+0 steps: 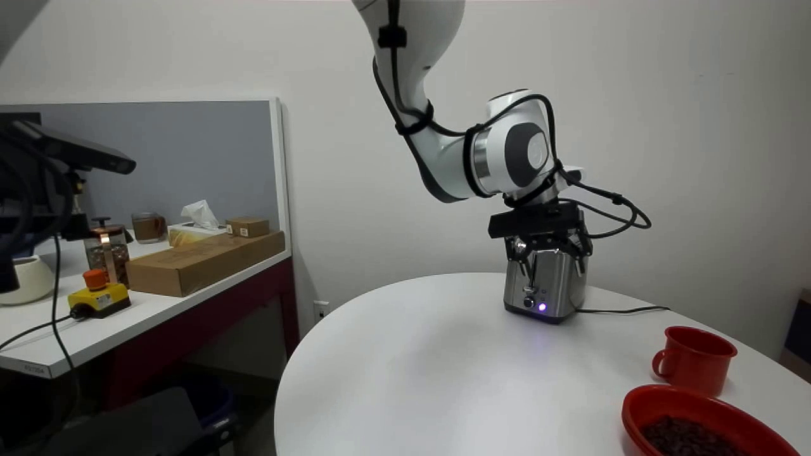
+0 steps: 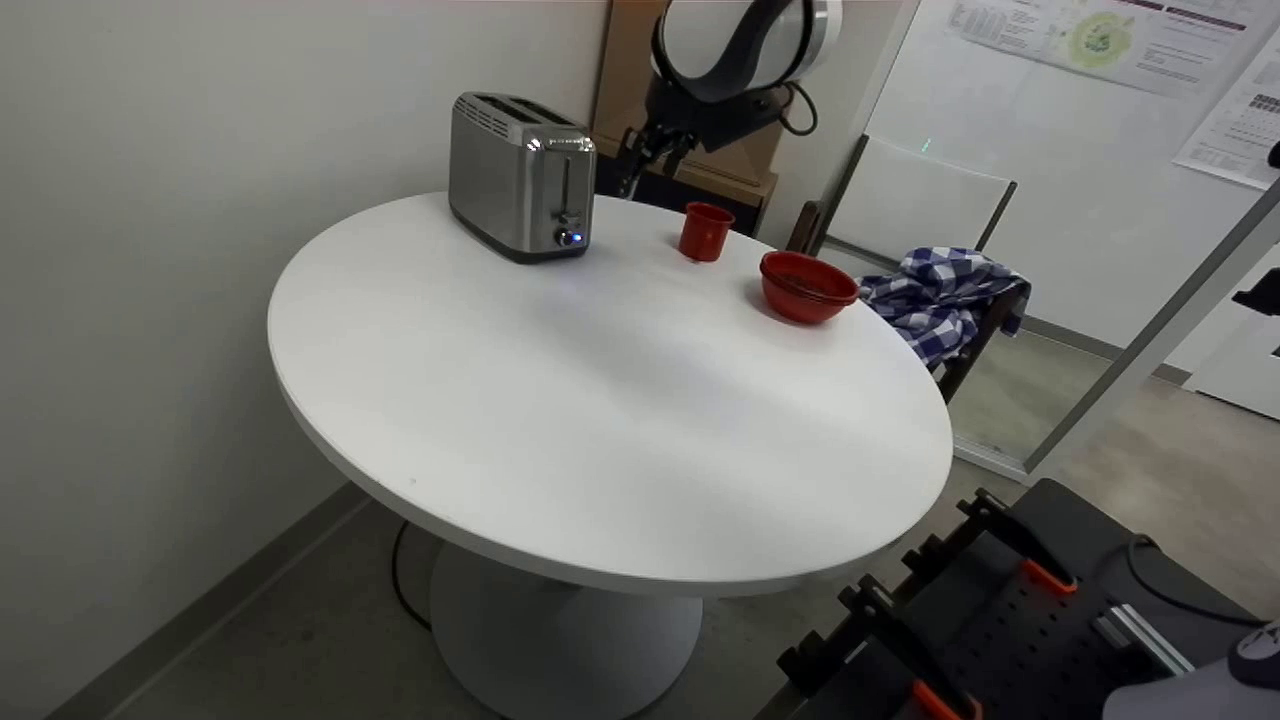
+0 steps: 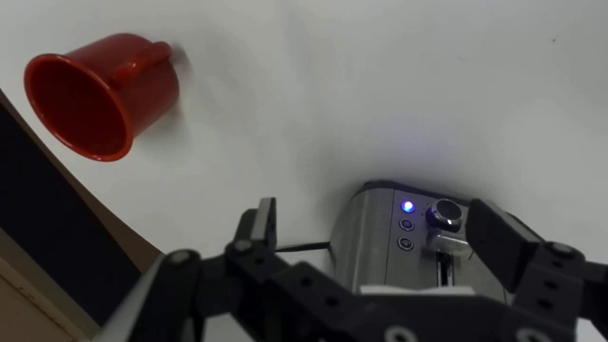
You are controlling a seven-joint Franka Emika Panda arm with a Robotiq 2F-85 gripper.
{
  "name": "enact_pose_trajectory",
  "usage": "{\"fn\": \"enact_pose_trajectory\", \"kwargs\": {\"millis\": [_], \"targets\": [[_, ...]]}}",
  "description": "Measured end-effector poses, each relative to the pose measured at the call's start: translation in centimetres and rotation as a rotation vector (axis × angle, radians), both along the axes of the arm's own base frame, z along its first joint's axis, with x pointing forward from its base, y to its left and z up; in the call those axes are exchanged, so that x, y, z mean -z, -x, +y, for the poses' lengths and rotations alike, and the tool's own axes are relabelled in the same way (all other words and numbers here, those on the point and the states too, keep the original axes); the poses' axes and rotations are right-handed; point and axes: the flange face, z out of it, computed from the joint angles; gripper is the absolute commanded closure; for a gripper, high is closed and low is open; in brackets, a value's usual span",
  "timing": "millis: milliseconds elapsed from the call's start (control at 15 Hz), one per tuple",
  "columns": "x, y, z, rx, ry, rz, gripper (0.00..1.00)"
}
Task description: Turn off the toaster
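The silver toaster (image 1: 554,288) stands upright on the round white table (image 1: 405,380); it also shows in an exterior view (image 2: 490,180) and in the wrist view (image 3: 363,237). Its bluish-purple light (image 3: 407,206) is lit, above two small round buttons in the wrist view. The lever (image 3: 449,243) sits at the low end of its slot, close to the black knob (image 3: 446,213). My gripper (image 3: 373,204) is open and empty, its fingers wide apart. In an exterior view, the gripper (image 2: 650,165) is beside the toaster's front, apart from it. The right finger hides part of the front.
A red mug (image 1: 700,361) stands near the toaster, also seen in the wrist view (image 3: 154,90). A red bowl (image 2: 805,305) with dark contents is beyond it. The toaster's cord (image 1: 624,310) runs across the table near the wall. A desk with a cardboard box (image 1: 206,263) stands aside.
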Motion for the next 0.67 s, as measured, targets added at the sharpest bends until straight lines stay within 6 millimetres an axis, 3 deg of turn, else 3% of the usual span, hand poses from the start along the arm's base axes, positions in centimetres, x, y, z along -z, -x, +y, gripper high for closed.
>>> {"fn": "enact_pose_trajectory", "kwargs": {"millis": [667], "targets": [[5.6, -1.7, -1.5, 0.052, 0.026, -0.108, 0.0]]}}
